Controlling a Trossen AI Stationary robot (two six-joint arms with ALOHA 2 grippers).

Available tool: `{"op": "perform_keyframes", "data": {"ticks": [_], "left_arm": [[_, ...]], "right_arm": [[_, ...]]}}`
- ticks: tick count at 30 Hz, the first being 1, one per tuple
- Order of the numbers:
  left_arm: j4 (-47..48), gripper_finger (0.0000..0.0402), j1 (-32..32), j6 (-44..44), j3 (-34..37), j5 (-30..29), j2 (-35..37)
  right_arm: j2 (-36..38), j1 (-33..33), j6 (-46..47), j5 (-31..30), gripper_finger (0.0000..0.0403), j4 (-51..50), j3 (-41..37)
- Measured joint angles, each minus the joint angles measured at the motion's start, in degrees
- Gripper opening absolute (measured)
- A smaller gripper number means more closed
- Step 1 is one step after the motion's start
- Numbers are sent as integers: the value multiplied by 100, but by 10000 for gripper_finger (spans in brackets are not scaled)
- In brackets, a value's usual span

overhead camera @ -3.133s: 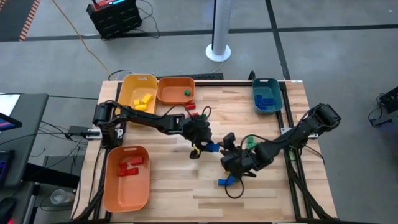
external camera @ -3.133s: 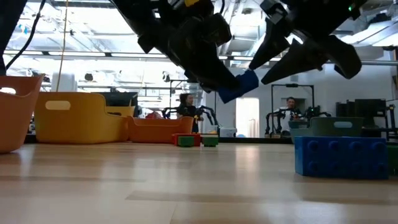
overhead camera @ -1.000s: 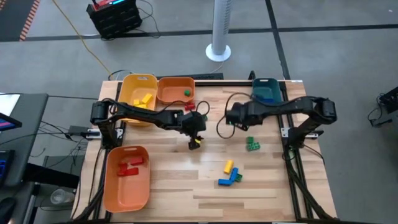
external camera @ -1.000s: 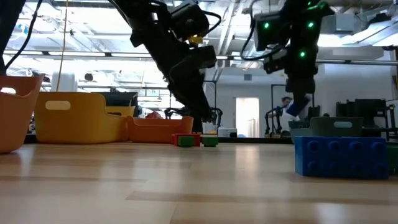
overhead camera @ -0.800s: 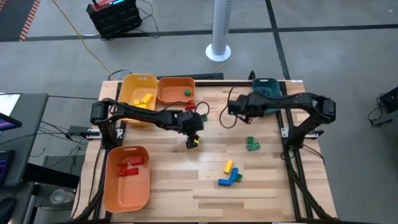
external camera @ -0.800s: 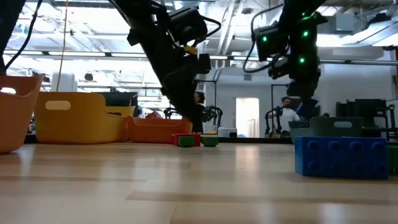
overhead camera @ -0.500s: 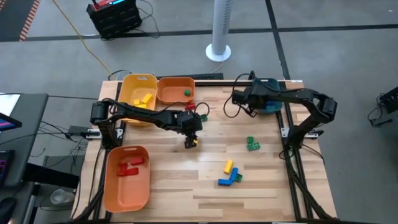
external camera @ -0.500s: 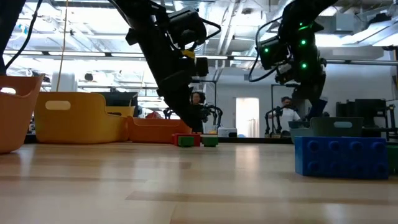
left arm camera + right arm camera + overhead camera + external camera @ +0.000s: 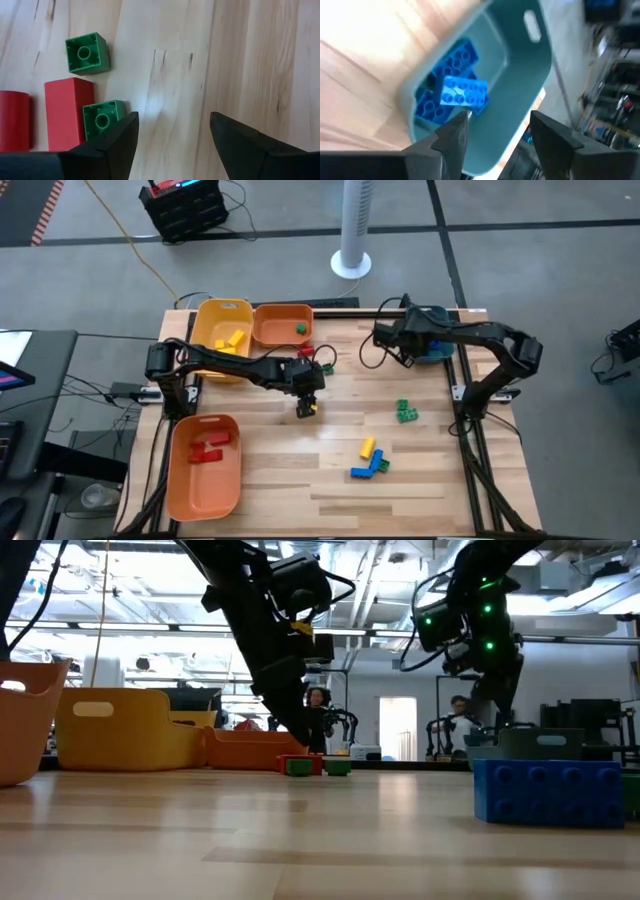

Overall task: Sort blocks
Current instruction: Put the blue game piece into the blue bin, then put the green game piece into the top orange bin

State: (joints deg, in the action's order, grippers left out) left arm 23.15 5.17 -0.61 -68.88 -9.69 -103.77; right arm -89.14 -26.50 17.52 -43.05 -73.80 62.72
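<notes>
No writing or brand mark can be read anywhere on the bins, the blocks or the arms.

The right gripper (image 9: 495,132) hangs over the teal bin (image 9: 432,332) at the far right of the table (image 9: 330,480), its arm folded in from the right edge, and its fingers stand spread with nothing between them. A blue block (image 9: 464,93) shows just beyond those open tips, above other blue blocks (image 9: 445,85) lying in the bin; whether it is resting or in the air cannot be told.

The left gripper (image 9: 170,142) sits out over mid-table, its arm stretched from the left edge past the yellow bin (image 9: 222,327), slanting down at bare wood. Its fingers are spread too, and empty. Just beside 1 finger lie 2 green blocks (image 9: 87,52) and 2 red blocks (image 9: 67,112), the nearer green touching the longer red.

Elsewhere: yellow blocks (image 9: 231,340) in the yellow bin, 1 green block (image 9: 300,329) in the small orange bin (image 9: 282,325), red blocks (image 9: 209,446) in the big orange bin (image 9: 205,466) at the near left. Loose on the table, a green block pair (image 9: 405,411) right of centre, and nearer the front a yellow block (image 9: 367,447) close by 2 blue blocks (image 9: 368,469).
</notes>
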Motion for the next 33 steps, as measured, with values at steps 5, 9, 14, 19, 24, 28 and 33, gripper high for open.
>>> {"op": "perform_keyframes", "data": {"ticks": [5,9,14,19,24,28,33], "left_arm": [[7,240,0,115,0,-8,0],[1,240,-11,128,0,-40,0],[-8,240,-13,94,0,-39,0],[-10,240,-11,84,0,-38,0],[-26,240,-11,-40,0,-35,-2],[50,240,-11,-104,1,-38,-3],[20,240,-22,-518,2,-250,-4]], "right_arm": [[226,672,-24,-496,211,379,-2],[539,1206,-271,-522,202,1012,-2],[923,2013,-567,-130,199,2133,-19],[1078,2553,-955,437,202,3310,-241],[1077,2690,-964,584,207,3453,-245],[1094,2911,-913,566,208,3501,-259],[1154,3246,-993,566,208,4684,-955]]}}
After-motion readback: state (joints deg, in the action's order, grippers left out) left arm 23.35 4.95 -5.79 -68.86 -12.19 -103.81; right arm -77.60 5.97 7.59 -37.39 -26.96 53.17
